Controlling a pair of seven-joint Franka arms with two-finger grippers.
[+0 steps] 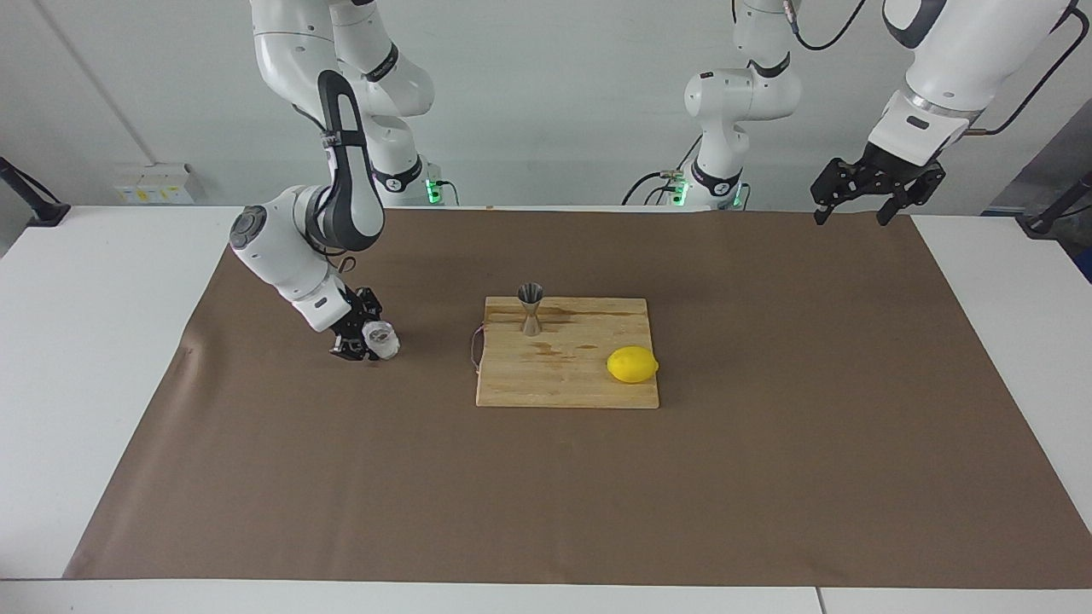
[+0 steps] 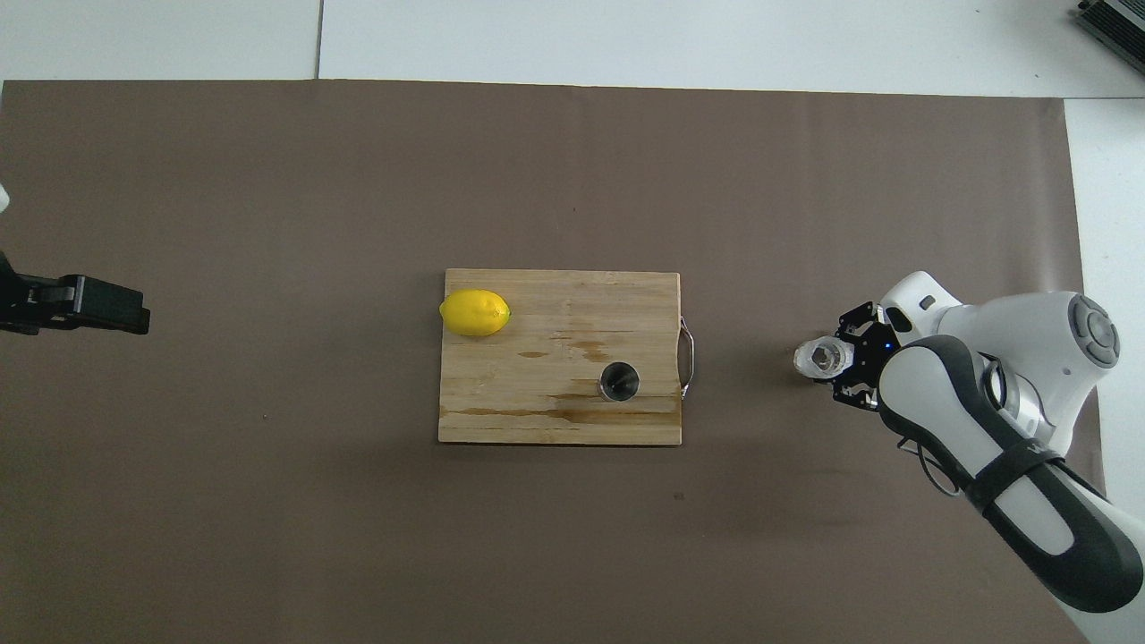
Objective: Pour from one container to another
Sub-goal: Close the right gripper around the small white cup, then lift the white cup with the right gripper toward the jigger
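Facing view: right gripper (image 1: 365,339) clamps glass cup (image 1: 380,339) low near right-arm edge, prob. for pouring into jigger (image 1: 531,308) on cutting board (image 1: 567,375); left gripper (image 1: 863,189) waits, fingers spread.

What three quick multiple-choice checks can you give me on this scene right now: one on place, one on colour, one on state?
1. Where does the metal jigger stand?
A. on the wooden cutting board
B. on the brown paper beside the board
C. in the left tool

2. What colour is the fruit on the board?
A. green
B. yellow
C. red

3. What is the right tool doing?
A. hanging open over the board
B. gripping the lemon
C. shut on the glass cup

Answers:
1 A, the jigger stands upright on the board, at its edge nearer the robots.
2 B, the lemon is plainly yellow.
3 C, the right tool's fingers close around the glass cup toward the right arm's end of the table, while the left tool waits open above the paper's edge.
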